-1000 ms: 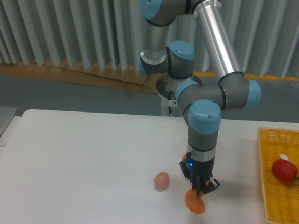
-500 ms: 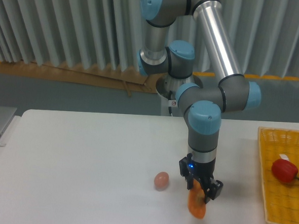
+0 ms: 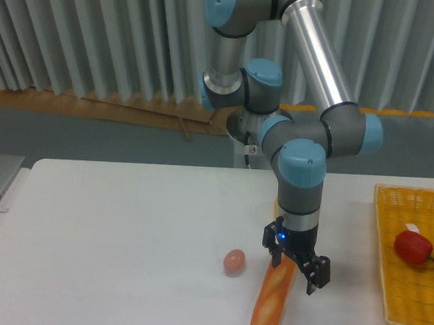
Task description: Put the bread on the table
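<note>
One long bread (image 3: 270, 303) lies near the counter's (image 3: 110, 229) front edge, its upper end between the spread-apart gripper (image 3: 296, 270) fingers. Release looks done; next, lift straight up.

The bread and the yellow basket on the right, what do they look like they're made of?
The bread: probably a plastic or foam replica, since its orange-brown surface looks smooth and evenly coloured with faint paler slashes, though real crust can't be ruled out. The basket: looks like moulded plastic, with a smooth, bright yellow surface on its wall and rim.
</note>
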Robot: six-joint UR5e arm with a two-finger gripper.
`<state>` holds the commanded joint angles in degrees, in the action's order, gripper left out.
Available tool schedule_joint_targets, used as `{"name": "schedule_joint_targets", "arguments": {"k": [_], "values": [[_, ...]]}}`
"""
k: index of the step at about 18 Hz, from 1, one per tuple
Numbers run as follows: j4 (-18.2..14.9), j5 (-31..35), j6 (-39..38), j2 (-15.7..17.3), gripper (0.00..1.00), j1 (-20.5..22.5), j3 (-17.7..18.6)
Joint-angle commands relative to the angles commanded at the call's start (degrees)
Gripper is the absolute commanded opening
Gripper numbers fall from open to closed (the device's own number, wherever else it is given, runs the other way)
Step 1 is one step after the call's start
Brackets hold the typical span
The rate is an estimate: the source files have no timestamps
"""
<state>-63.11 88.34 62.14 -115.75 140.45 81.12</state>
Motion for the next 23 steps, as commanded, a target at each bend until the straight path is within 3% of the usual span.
{"name": "schedule_joint_targets", "arguments": {"k": [7, 10, 15, 19, 23], "values": [[-0.70, -0.27, 1.93, 4.12, 1.00, 0.44, 0.70], [-6.92, -0.62, 1.93, 7.29, 1.00, 0.44, 1.05], [-13.35, -3.08, 1.93, 10.72, 1.00, 0.36, 1.58], [-14.33, -3.09, 1.93, 13.97, 1.00, 0.44, 3.33], [-15.20, -3.00, 1.93, 14.94, 1.00, 0.18, 4.48]]}}
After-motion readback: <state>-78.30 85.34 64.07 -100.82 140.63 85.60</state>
